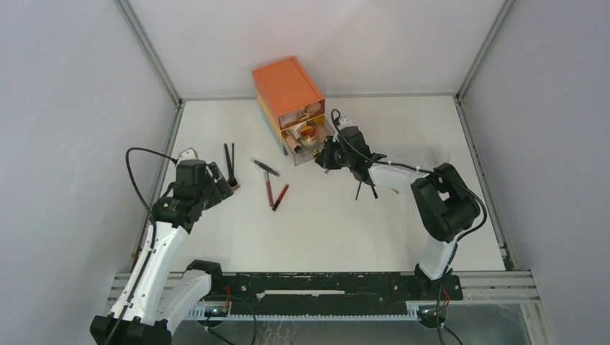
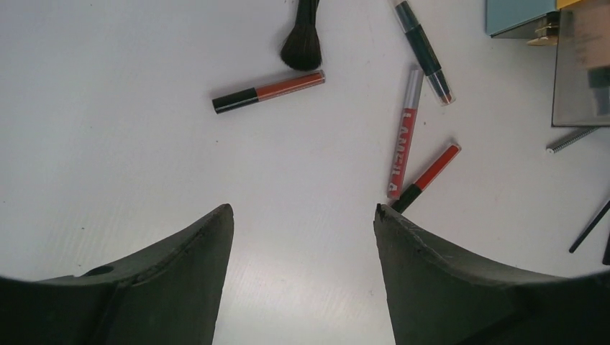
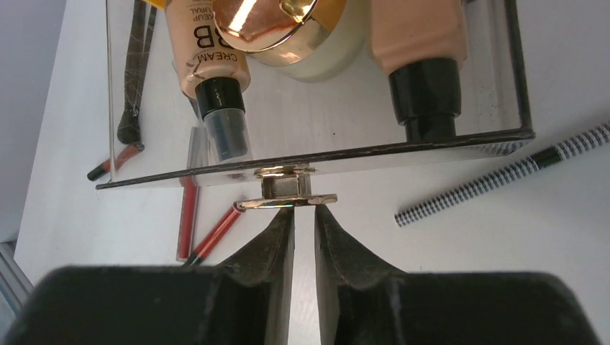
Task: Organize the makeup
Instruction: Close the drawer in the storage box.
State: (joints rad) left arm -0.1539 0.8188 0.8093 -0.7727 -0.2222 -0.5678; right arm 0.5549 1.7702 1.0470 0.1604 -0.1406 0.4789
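Note:
My right gripper [image 3: 303,210] has its jaws drawn close, tips against the gold handle [image 3: 286,202] of the open clear drawer [image 3: 431,144]. Inside lie two beige foundation tubes [image 3: 208,57] [image 3: 421,43] and a round gold compact [image 3: 288,29]. The drawer belongs to the orange chest [image 1: 288,90]. My left gripper [image 2: 303,212] hangs open over bare table, nothing between its fingers. Ahead of it lie a red-and-black lip tube [image 2: 267,91], a black brush [image 2: 301,43], a red tube [image 2: 404,133], a red pencil [image 2: 428,176] and a dark pen [image 2: 426,50].
A black-and-white striped pencil [image 3: 503,176] lies right of the drawer front. Thin black brushes [image 1: 360,188] rest under the right forearm, and two more brushes [image 1: 230,162] lie by the left gripper [image 1: 223,188]. Grey walls enclose the white table [image 1: 431,230].

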